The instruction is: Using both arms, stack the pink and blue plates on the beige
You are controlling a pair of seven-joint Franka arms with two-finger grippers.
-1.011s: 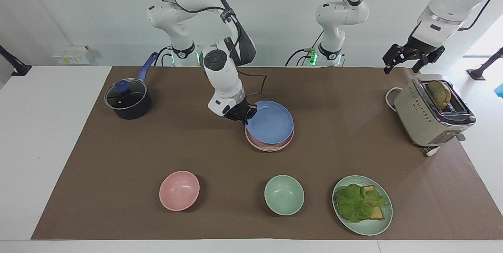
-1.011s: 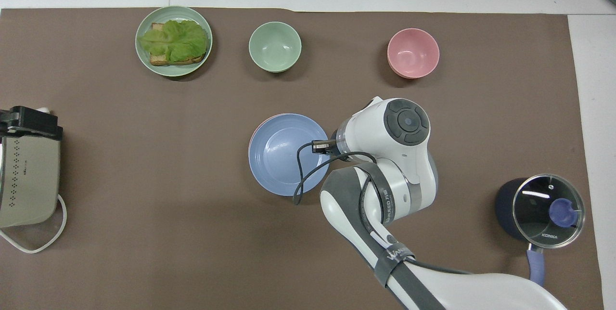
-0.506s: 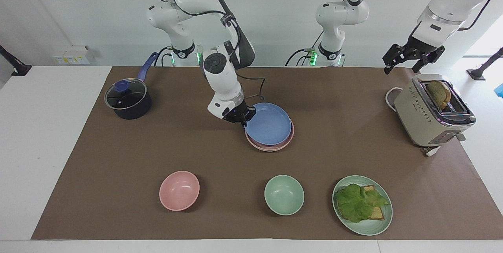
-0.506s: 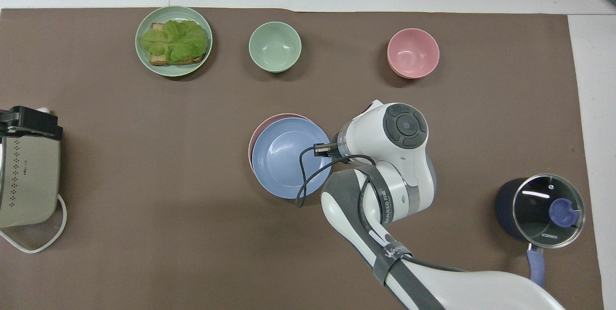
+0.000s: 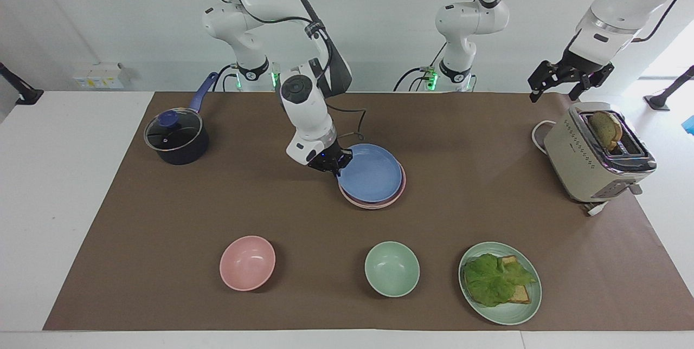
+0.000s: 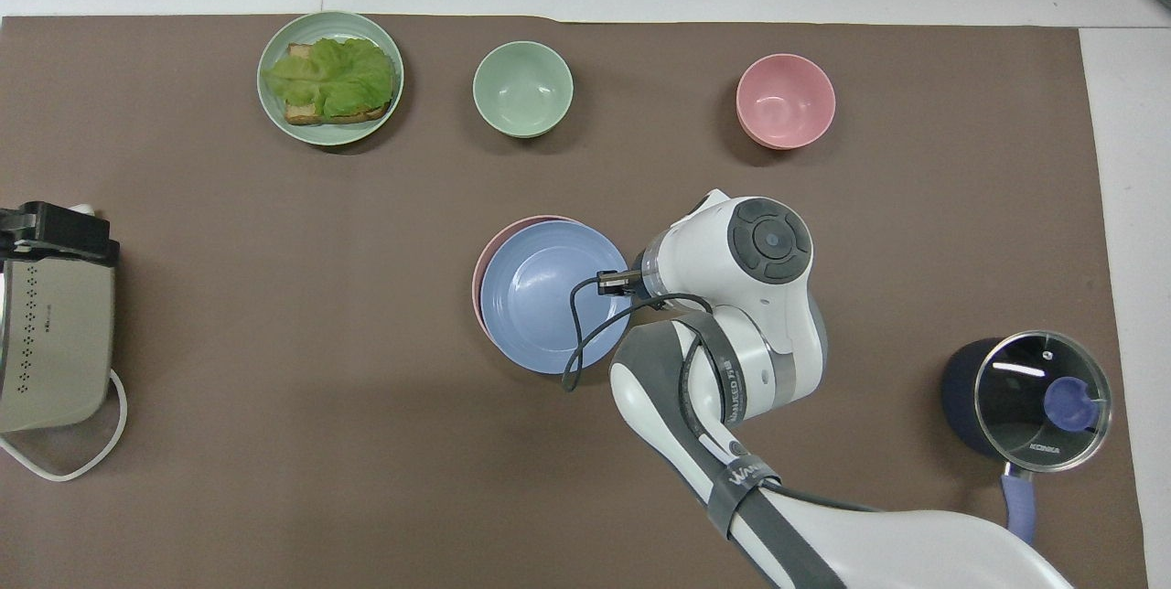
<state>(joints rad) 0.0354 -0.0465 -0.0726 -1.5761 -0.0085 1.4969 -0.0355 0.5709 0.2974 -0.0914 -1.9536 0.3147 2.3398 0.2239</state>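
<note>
The right tool (image 5: 332, 165) is pinching the rim of the blue plate (image 5: 370, 173), which is sitting on the pink plate (image 5: 400, 189) mid-surface, toward the robots' edge. The plates are looking light, stiff and smooth; the thin raised rim is seeming the only hold. The left tool (image 5: 569, 79) is waiting open over the toaster (image 5: 585, 167).

A plain white wall (image 5: 390, 24) is backing the white counter (image 5: 65, 186); bright daylight is entering at one end.
</note>
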